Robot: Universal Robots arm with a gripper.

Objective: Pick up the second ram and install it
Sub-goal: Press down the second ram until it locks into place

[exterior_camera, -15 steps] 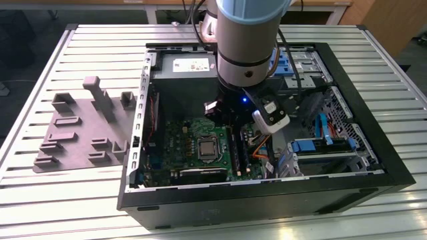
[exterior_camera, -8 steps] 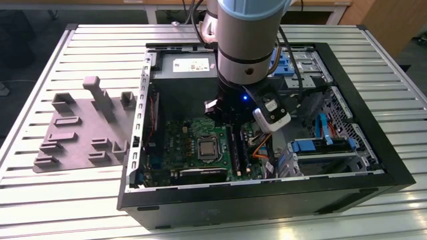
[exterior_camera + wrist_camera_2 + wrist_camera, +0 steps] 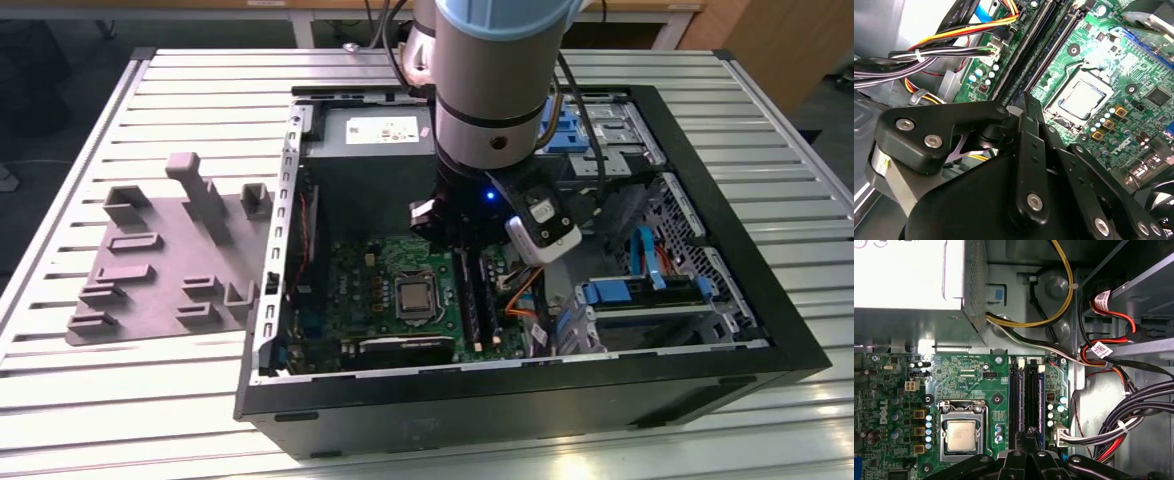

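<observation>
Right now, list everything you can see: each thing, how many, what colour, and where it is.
Slatted metal table: one, silver, under everything.
Moulded plastic tray with raised blocks: one, grey, on the table at the exterior view's left of the case.
Open computer case: one, black, centre of the table.
Circuit board: one, green, on the case floor.
Square processor: one, silver, on the board.
Long memory slots: several, black, side by side beside the processor.
Power-supply box: one, silver, inside the case.
Drive brackets: several, blue, exterior view's right.
Cable bundles: black, red, white, yellow.
Robot arm: one, grey, reaching into the case.
Gripper: one, black, above the memory slots.
</observation>
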